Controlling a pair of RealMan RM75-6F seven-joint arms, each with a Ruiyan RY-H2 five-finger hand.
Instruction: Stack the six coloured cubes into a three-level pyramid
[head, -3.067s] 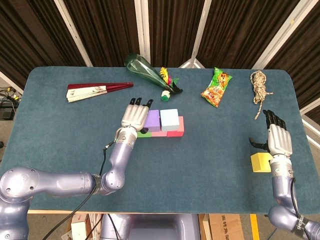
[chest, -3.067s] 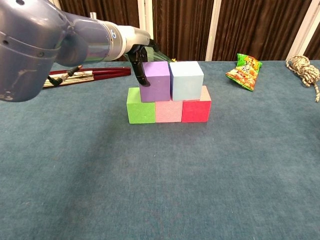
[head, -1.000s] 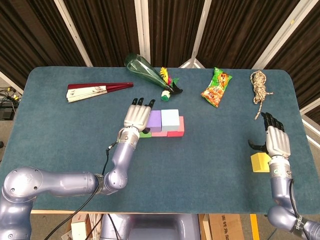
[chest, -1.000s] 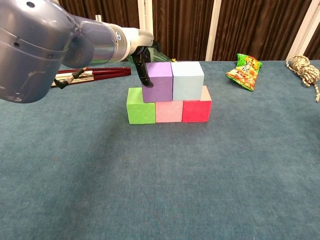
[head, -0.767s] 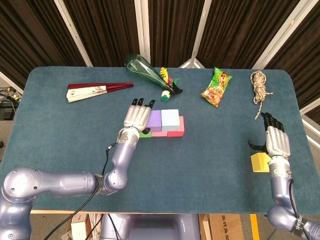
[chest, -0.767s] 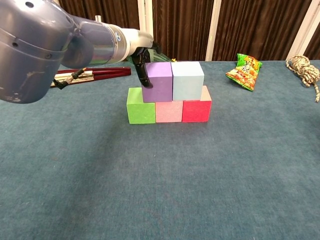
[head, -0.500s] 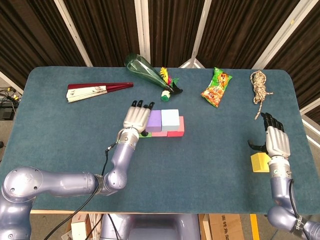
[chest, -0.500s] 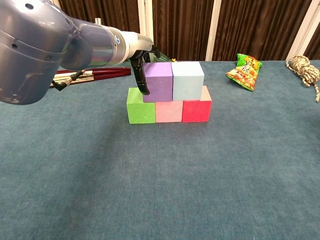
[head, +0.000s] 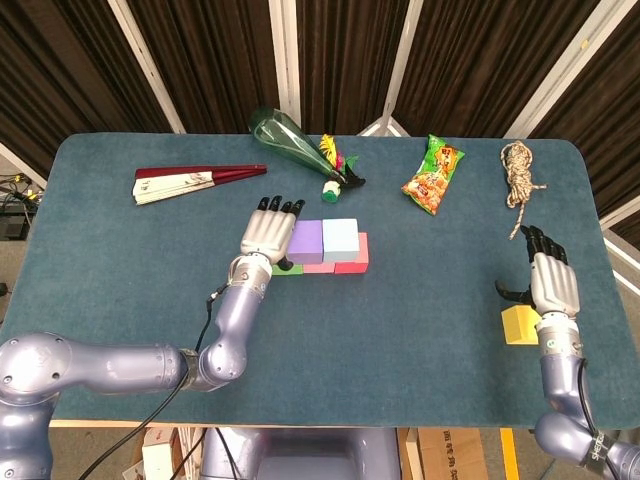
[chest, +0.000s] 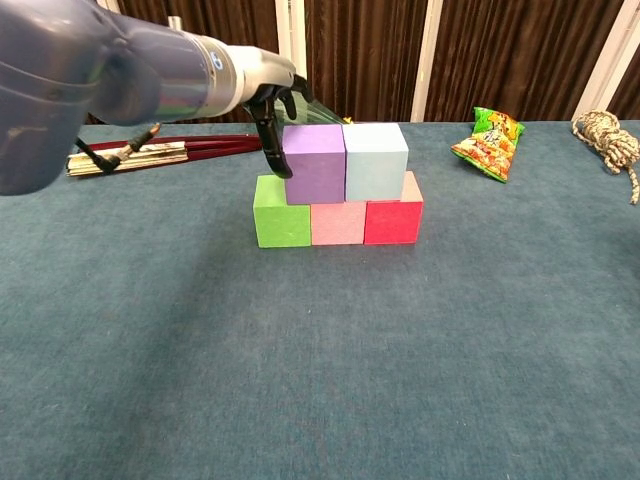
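Left hand has drawn back leftward off the purple cube; a fingertip that lay against the cube's left face now hangs just beside it, over the green cube. In the head view the hand sits further left. Purple cube has been nudged right, now flush against the light blue cube.

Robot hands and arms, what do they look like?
Both arms are smooth, shiny lavender-blue metal tubes with rounded joints. Each robot hand, left and right, has a pale silver back and black fingers. A thin black cable runs along the left arm.
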